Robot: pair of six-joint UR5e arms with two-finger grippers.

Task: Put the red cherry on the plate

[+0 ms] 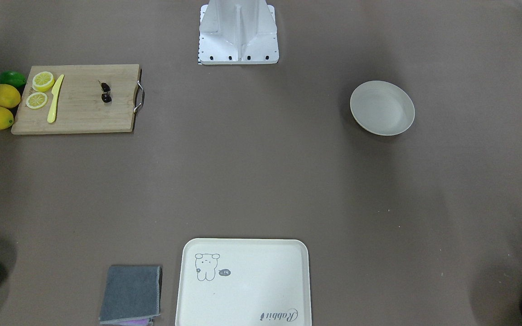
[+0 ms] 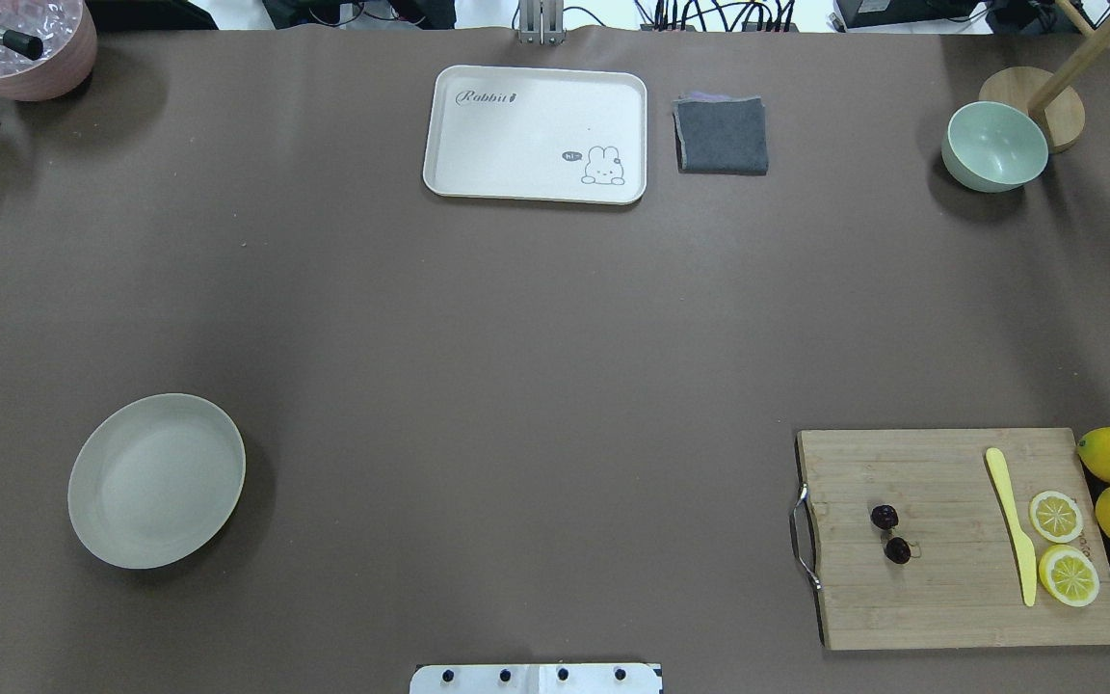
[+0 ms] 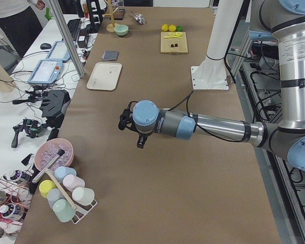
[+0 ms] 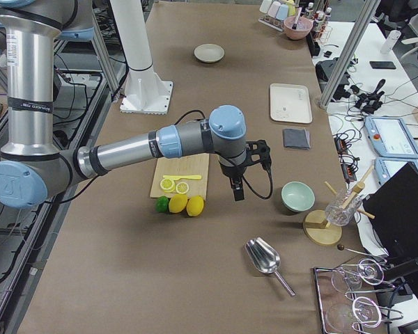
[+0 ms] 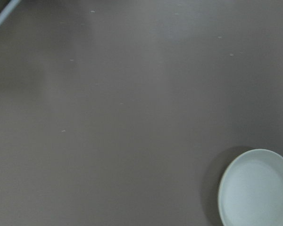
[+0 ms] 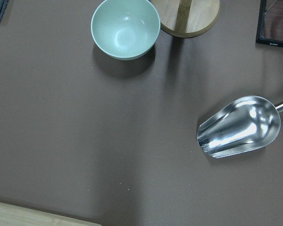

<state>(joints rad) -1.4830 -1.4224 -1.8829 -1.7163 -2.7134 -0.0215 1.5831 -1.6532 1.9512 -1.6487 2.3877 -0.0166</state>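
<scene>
As cherry point(image 2: 890, 533) on board point(image 2: 950, 598) looked tiny, light, roll-prone, I favoured pinching across both fruits; couldn't tell left gripper point(image 3: 125, 120), right gripper point(image 4: 235, 183) jaws.

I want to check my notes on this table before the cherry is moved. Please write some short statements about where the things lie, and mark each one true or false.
1. The red cherry lies on the wooden cutting board. True.
2. The plate has nothing in it. True.
3. The yellow knife lies off the board, on the bare table. False: the yellow knife lies on the board, between the cherry and the lemon slices.
4. The grey cloth lies on the tray. False: the grey cloth lies on the table beside the tray, with a gap between them.
</scene>
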